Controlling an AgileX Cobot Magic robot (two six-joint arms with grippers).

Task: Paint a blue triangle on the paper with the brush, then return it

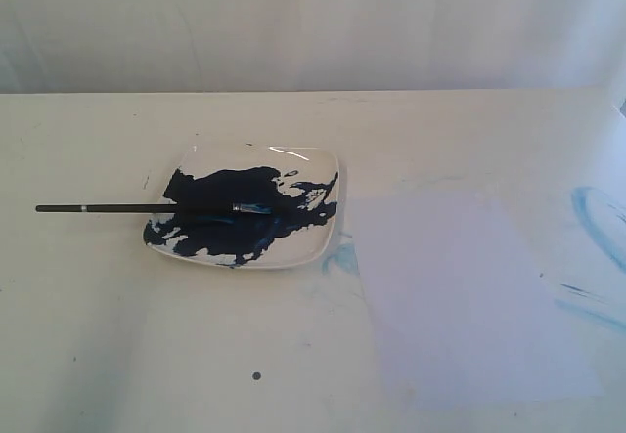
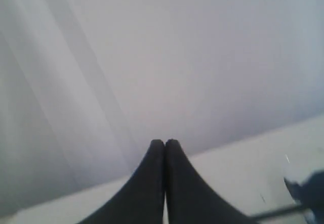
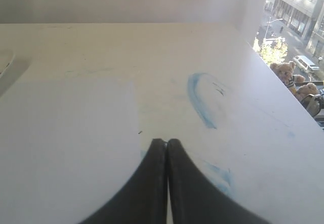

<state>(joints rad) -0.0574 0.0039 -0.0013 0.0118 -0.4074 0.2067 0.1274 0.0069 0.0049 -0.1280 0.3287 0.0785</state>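
Left gripper (image 2: 164,143) clenched, fingertips pressed together, grasping nothing, held above the desk (image 2: 228,173). Beyond it, blurred, a dark brush (image 2: 278,213) handle runs toward a navy paint blotch (image 2: 311,191).

Right wrist view: right gripper (image 3: 166,142) likewise clenched and grasping nothing, poised over the edge of the paper (image 3: 66,148). A pale blue curved smear (image 3: 200,100) marks the desk beside the sheet.

Exterior view: the brush lies across the white square dish (image 1: 318,164), bristle tip in the paint and handle overhanging the left rim. The paper lies flat just right of the dish.
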